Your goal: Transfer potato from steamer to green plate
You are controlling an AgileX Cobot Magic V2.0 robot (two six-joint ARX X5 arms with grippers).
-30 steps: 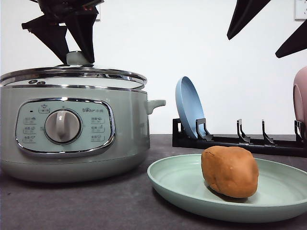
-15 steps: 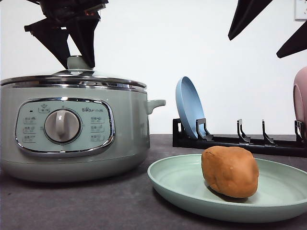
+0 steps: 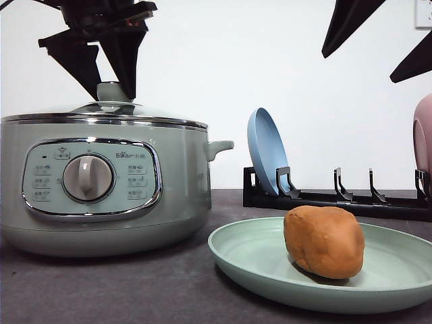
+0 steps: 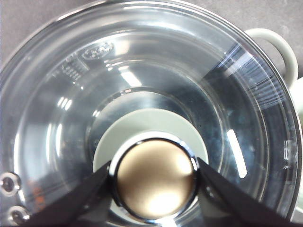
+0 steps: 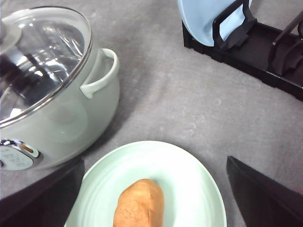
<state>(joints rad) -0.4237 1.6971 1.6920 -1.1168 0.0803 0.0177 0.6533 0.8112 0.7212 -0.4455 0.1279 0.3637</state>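
Steamer [image 3: 108,182], lid seated, left hand [image 3: 108,84] clamped on its knob [image 4: 155,178], a careless release could jolt the glass; potato [image 3: 324,241] resting on green plate [image 3: 250,260]; right hand [image 3: 378,40] spread apart above, a descent risks nudging it.

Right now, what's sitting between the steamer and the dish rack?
In the right wrist view, only bare grey tabletop runs from the steamer to the rack. The green plate with the potato lies off that line.
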